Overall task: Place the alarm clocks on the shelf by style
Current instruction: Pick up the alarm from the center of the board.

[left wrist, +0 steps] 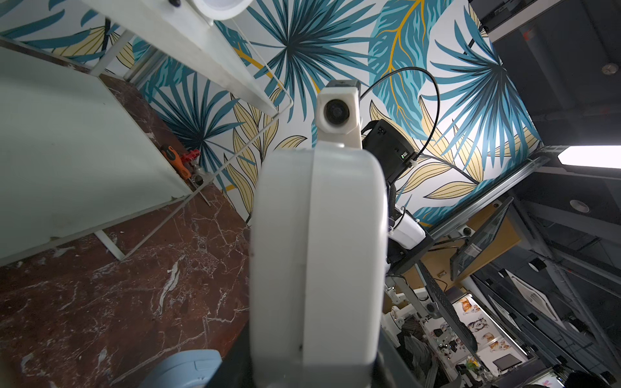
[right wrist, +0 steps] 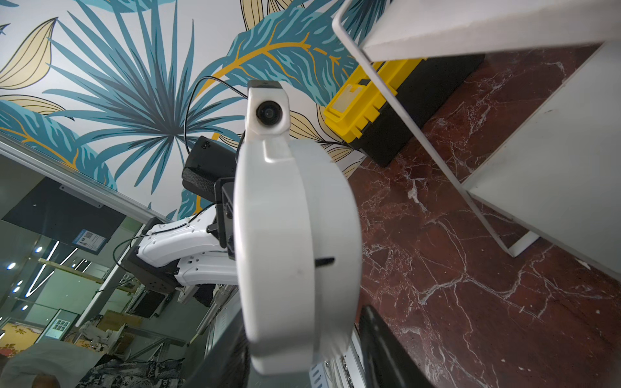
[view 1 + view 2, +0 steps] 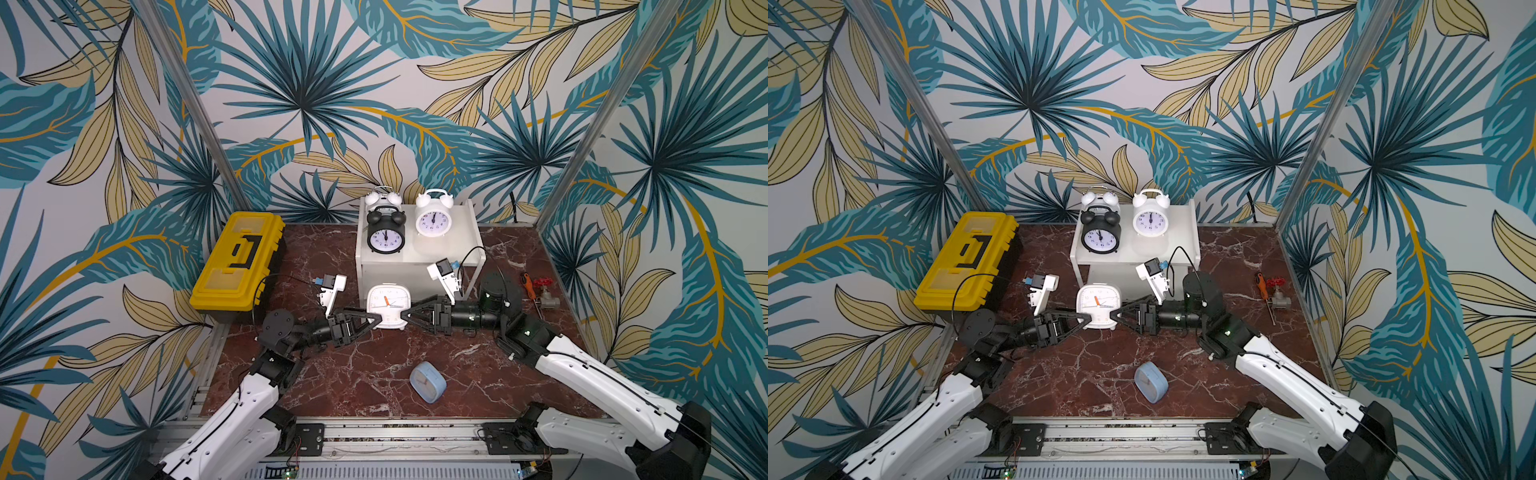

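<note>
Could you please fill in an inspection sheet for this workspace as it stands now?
Surface: red-brown marbled tabletop, white-veined.
Job's things: white shelf holds black twin-bell clock, white twin-bell clock and a second white twin-bell clock behind the black one on its top board; white square clock upright between the grippers; light blue clock lies on the tabletop.
Clutter: yellow toolbox, orange screwdriver, red-handled valve.
Grippers: left gripper shut on the white square clock; right gripper straddles it, grip unclear.
Cables: black cable arcs before the shelf's corner.
Surroundings: leaf-patterned walls, metal rail in front.
</note>
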`<move>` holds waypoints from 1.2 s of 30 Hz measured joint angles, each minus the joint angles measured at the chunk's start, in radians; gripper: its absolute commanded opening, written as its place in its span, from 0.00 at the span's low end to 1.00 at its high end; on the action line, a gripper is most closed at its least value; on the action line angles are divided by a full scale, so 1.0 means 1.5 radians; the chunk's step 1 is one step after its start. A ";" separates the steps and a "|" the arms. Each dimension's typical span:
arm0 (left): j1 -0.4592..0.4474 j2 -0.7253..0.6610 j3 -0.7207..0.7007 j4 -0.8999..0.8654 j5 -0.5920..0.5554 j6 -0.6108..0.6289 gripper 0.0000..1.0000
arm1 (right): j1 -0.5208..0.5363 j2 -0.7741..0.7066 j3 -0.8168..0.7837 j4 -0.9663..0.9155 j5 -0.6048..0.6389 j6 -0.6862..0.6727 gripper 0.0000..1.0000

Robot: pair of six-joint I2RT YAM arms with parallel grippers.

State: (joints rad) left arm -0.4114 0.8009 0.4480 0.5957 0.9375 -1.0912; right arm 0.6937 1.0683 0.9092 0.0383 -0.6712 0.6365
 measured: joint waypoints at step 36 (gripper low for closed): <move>0.011 0.004 -0.002 0.072 -0.011 -0.031 0.32 | 0.013 0.012 -0.014 0.109 0.011 0.038 0.29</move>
State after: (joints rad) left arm -0.3943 0.8070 0.4458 0.7036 0.9207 -1.1381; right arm 0.7139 1.0859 0.8879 0.2016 -0.6544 0.6933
